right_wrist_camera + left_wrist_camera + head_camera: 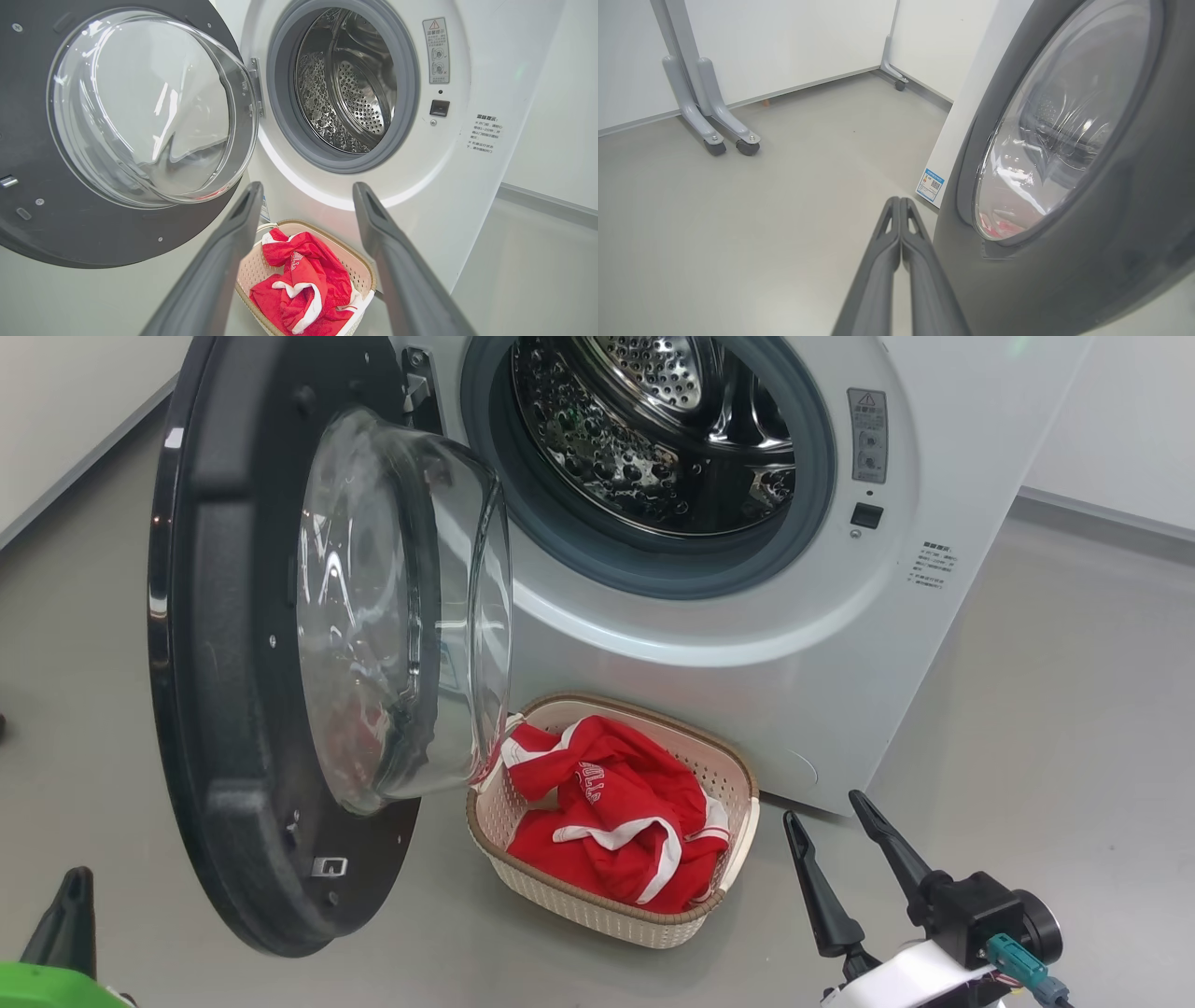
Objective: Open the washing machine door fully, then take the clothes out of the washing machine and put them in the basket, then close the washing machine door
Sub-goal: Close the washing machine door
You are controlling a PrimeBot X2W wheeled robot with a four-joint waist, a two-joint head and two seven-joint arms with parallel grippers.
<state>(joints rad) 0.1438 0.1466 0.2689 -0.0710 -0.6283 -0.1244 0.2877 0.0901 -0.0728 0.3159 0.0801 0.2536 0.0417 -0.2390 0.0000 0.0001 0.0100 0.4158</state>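
Progress, judged from how things lie:
- Washing machine door (243, 644) swung wide open.
- Drum (653, 429) looks empty as far as the opening shows; its lowest part is out of sight in the head view.
- Clothes (616, 821) lie heaped in the basket (597, 905). The unloading step looks done.
- Left to do: closing the door.

Hands:
- Left hand (900, 201): fingers pressed flat together, holding nothing. The door's outer face rises just to its right. Contact cannot be told.
- Right hand (307, 186): fingers spread wide, empty. The basket sits ahead of it and lower, framed between the two fingers in the wrist view. The door stands off to its left, and the washing machine (840, 663) opening is ahead and above.

Materials and shapes:
- Door: broad matte black ring and round, with a clear glass bowl bulging inward. The glass carries glossy reflections and a red tint from the clothes behind it.
- Drum: polished steel, perforated, with raised ribs.
- Gasket (812, 476): smooth grey rubber ring.
- Machine body: white, gloss-smooth, with a curved recess round the opening.
- Basket: cream plastic, rounded rectangle, holed sides, brown woven-look rim, standing on the grey floor (1027, 709) against the machine's front.
- Clothes: bright red, soft, crumpled, with white stripes and small white lettering.
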